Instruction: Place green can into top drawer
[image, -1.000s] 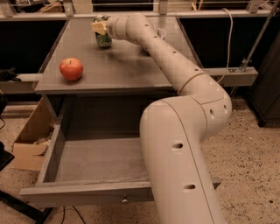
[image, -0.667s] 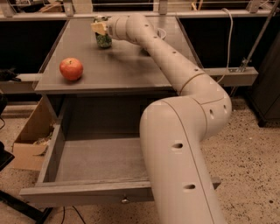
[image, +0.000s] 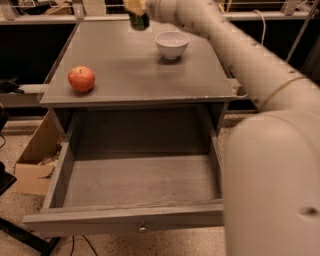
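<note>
Operator: Where does the green can (image: 139, 21) sit in the camera view?

Observer: It is at the far edge of the bench (image: 135, 75), up against the top of the frame. The claw (image: 136, 9) is clamped on its upper part. Its base has left the surface.

Operator: And the arm (image: 225, 45)?

Observer: It reaches in from the right and crosses above the white bowl (image: 172, 44), which stands just right of the can. An apple (image: 81, 79) rests near the left front corner, well apart from both.

Operator: Is the top drawer (image: 125, 217) ready?

Observer: Pulled fully out below the bench, with its floor bare and its knob (image: 143, 229) facing the camera. A cardboard box (image: 35, 160) lies on the floor to its left.

Operator: So how should the robot carry this through?

Observer: Judging from the layout, it should keep the can raised, high enough to clear the bowl's rim. It should bring the can forward, out past the bench's front edge, before any descent. Lowering too early would strike the benchtop.

Operator: And the release?

Observer: The can should stay upright over the middle of the drawer floor, away from the side walls. The claw should let go only once the base rests there, since a can dropped from height would likely tip and roll.
</note>
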